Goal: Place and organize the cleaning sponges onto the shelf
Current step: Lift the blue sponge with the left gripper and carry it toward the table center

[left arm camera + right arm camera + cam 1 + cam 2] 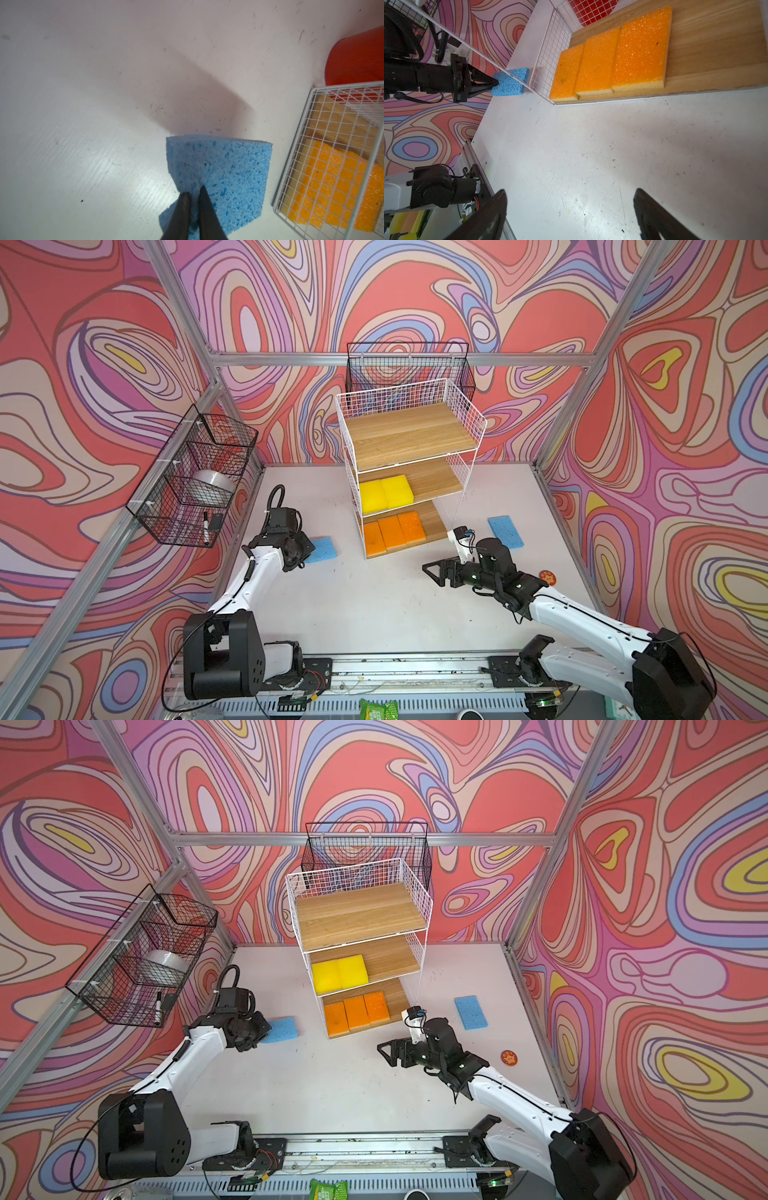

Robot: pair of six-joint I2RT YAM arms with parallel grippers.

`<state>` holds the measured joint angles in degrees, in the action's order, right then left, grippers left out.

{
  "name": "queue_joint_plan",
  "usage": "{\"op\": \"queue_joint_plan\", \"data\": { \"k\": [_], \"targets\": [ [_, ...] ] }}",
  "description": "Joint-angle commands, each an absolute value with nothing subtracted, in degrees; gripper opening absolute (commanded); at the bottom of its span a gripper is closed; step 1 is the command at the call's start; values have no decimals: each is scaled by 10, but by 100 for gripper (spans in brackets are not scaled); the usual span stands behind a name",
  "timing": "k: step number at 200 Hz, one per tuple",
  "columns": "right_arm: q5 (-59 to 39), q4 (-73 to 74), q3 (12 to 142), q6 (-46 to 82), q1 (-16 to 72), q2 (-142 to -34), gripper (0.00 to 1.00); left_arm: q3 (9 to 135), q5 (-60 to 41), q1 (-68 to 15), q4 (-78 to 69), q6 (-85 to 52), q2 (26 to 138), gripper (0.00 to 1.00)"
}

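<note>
Swirly pink-and-red wallpaper all around, with a pale counter (374, 605) in the middle. In both top views the white wire shelf (411, 435) stands at the back of it. Its top board is bare, the two yellow sponges (386, 493) sit side by side on the left of the middle board, and the three orange sponges (392, 533) are lined up in a row on the bottom board. The left blue sponge (324, 549) is held above the counter just left of the shelf, with the left arm's wrist right on top of its near end. The right blue sponge (505, 532) lies flat on the counter to the right of the shelf, apart from everything. The right hand (430, 570) hangs over bare counter in front of the shelf, jaws spread wide, nothing in them.

Left wrist cam: the left hand (194, 199) is clenched on the left blue sponge (224, 176), its dark fingers (184, 207) pinching one end. The whole sponge is raised off the counter, with its shadow beyond its far end. The shelf's wire side (332, 145) is just beside it, an orange sponge visible through the grid.

Right wrist cam: the right hand (570, 190) is wide open above scuffed counter, touching nothing. Farther off are the three orange sponges (612, 60), edge to edge on the bottom board. Past the shelf's side wall, the left hand (496, 83) has its tips closed together on the corner of the left blue sponge (512, 83).
</note>
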<state>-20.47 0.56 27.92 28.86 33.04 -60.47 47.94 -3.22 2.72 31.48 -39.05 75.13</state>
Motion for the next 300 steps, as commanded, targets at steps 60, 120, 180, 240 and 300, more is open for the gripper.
{"op": "queue_joint_plan", "data": {
  "k": [60,120,180,240,300],
  "targets": [
    [-202,0,287,286,327,-625,98,468,-66,31,295,-380,764,6],
    [-218,0,303,301,327,-636,98,403,-110,18,355,-384,622,0],
    [-230,-33,332,313,327,-621,98,392,-162,-83,436,-408,524,0],
    [-222,-59,344,351,305,-620,90,382,-150,-269,403,-457,544,0],
    [-247,-111,358,338,262,-612,86,395,-153,-372,245,-453,675,0]
  ]
}}
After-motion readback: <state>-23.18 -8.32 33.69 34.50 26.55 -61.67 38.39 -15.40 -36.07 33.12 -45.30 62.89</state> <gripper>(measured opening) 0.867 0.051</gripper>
